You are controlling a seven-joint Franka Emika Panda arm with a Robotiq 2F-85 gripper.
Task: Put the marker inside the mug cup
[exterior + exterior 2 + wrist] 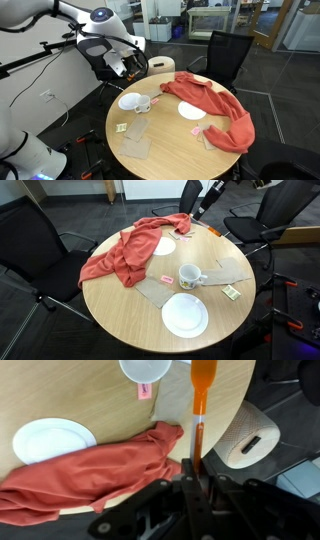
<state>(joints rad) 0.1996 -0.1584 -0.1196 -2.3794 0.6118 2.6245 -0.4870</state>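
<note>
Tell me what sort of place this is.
Probably an office or lab meeting area: a round wooden table, black swivel chairs around it, and glass partitions behind.

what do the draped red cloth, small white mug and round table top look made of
Red cloth: soft matte fabric, going by its folds and drape. White mug: probably glazed ceramic, smooth and bright, though plastic is possible. Round table top: light wood or wood-look laminate, judging by its tan tone.
</note>
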